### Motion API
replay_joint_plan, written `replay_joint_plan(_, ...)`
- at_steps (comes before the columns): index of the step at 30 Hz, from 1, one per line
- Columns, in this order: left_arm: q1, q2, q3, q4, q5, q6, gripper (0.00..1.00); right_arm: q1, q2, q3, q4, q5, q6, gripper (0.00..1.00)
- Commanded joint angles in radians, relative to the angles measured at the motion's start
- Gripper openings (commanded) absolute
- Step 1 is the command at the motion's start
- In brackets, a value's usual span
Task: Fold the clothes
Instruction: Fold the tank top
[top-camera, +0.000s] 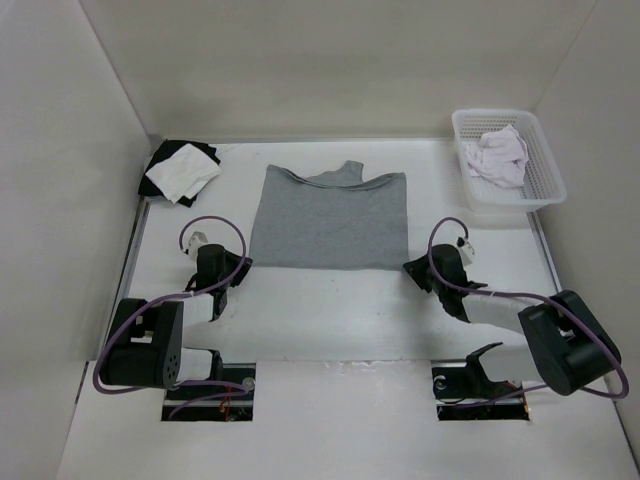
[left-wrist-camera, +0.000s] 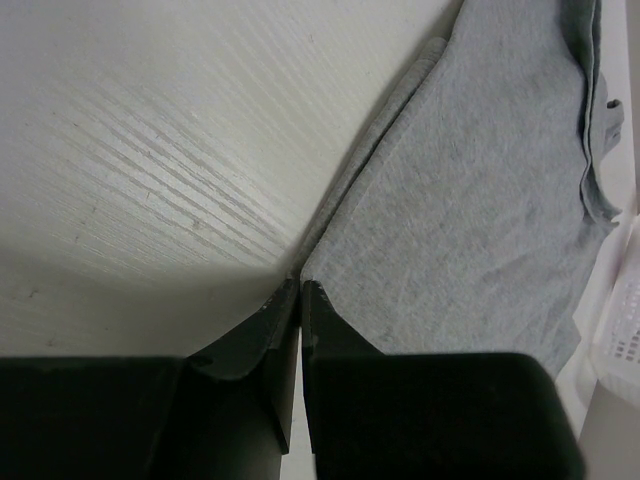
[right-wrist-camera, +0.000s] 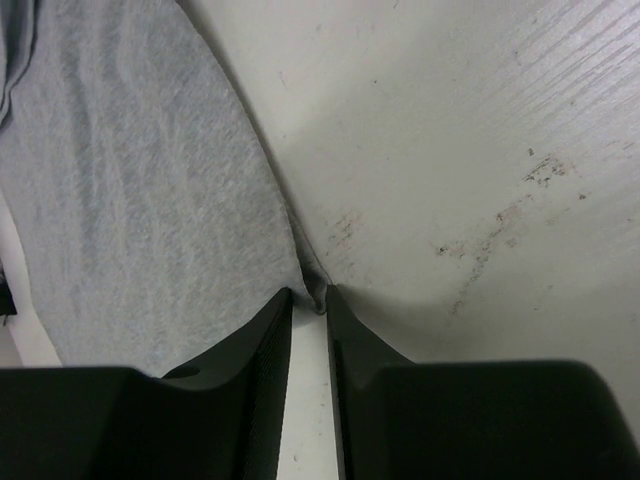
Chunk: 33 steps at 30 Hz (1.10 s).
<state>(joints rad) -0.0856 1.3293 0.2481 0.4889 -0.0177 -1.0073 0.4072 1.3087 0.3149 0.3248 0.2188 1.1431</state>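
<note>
The clothes (top-camera: 330, 220) are a grey sleeveless top spread flat mid-table, neck toward the far side. My left gripper (top-camera: 243, 265) is at its near left corner. In the left wrist view the jaws (left-wrist-camera: 300, 285) are pressed together right at that corner of the grey fabric (left-wrist-camera: 480, 200), which meets the fingertips. My right gripper (top-camera: 412, 268) is at the near right corner. In the right wrist view its jaws (right-wrist-camera: 308, 293) stand a narrow gap apart, with a bunched bit of the fabric's (right-wrist-camera: 130, 200) corner between the tips.
A white mesh basket (top-camera: 545, 190) holding a white cloth (top-camera: 497, 155) stands at the far right. A black-and-white cloth pile (top-camera: 182, 170) lies at the far left corner. White walls enclose the table on three sides.
</note>
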Motion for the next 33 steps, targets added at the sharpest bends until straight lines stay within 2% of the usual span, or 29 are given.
replay_joint_plan(1,-0.004,-0.032,0.023,0.046,0.001,0.007,0.02,0.006,0.024,0.032,0.046,0.037,0.017,0.23)
replay_joint_plan(3,-0.004,-0.027,0.025,0.046,-0.001,0.007,0.02,0.006,0.044,0.049,0.048,0.042,0.012,0.19)
replay_joint_plan(7,-0.004,-0.047,0.031,0.057,0.007,0.007,0.0,0.006,0.064,0.064,0.072,0.047,-0.009,0.02)
replay_joint_plan(9,-0.004,-0.093,0.04,0.043,0.012,0.006,0.0,0.006,0.014,0.056,0.074,0.057,-0.042,0.0)
replay_joint_plan(11,-0.012,-0.203,0.059,-0.008,0.01,0.009,0.0,0.012,-0.116,0.055,0.011,0.094,-0.103,0.0)
replay_joint_plan(16,-0.045,-0.607,0.207,-0.341,-0.036,0.052,0.0,0.115,-0.614,0.211,-0.457,0.24,-0.281,0.0)
replay_joint_plan(18,-0.061,-0.735,0.296,-0.448,-0.065,0.074,0.0,0.162,-0.751,0.329,-0.631,0.312,-0.345,0.0)
replay_joint_plan(20,-0.085,-0.82,0.397,-0.539,-0.08,0.099,0.0,0.211,-0.822,0.439,-0.746,0.364,-0.39,0.0)
replay_joint_plan(24,-0.131,-0.919,0.58,-0.656,-0.12,0.145,0.0,0.365,-0.876,0.672,-0.901,0.473,-0.457,0.0)
replay_joint_plan(28,-0.148,-0.937,0.701,-0.71,-0.123,0.164,0.0,0.543,-0.847,0.846,-0.941,0.536,-0.506,0.0)
replay_joint_plan(31,-0.148,-0.92,0.697,-0.71,-0.123,0.158,0.0,0.61,-0.795,0.866,-0.914,0.557,-0.551,0.01)
replay_joint_plan(33,-0.15,-0.904,0.669,-0.704,-0.126,0.154,0.0,0.612,-0.747,0.839,-0.873,0.539,-0.572,0.01)
